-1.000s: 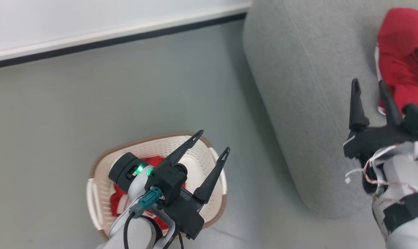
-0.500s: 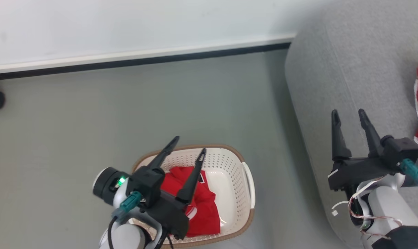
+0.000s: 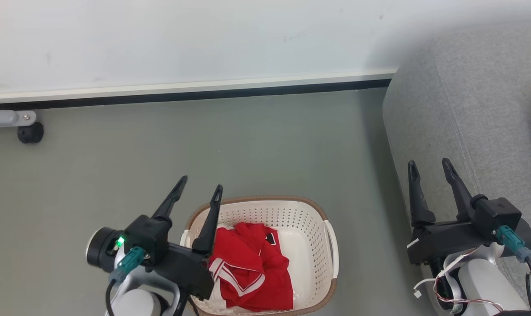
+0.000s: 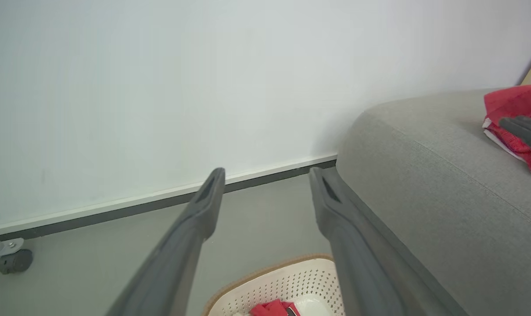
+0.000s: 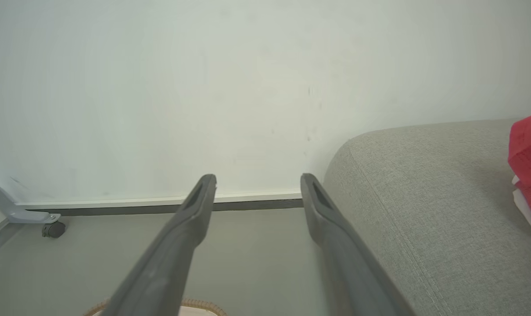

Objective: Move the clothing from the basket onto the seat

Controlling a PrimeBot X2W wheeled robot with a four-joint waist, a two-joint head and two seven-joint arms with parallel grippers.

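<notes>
A: Where is the red clothing [image 3: 252, 267]?
B: Crumpled in the basket [image 3: 311, 245], which sits on the floor [image 3: 248, 140] beside the seat [image 3: 467, 109]. Another red piece [image 4: 513, 105] lies on the seat.
A: And the grippers?
B: The left gripper [image 3: 201, 183] hovers by the basket's left rim, the right gripper [image 3: 428, 162] over the seat's edge. Both are spread wide and hold nothing.

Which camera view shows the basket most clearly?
The head view: the basket is seen from above, nearly whole, with red clothing inside. The left wrist view shows its far end; the right wrist view, a sliver of rim.
</notes>
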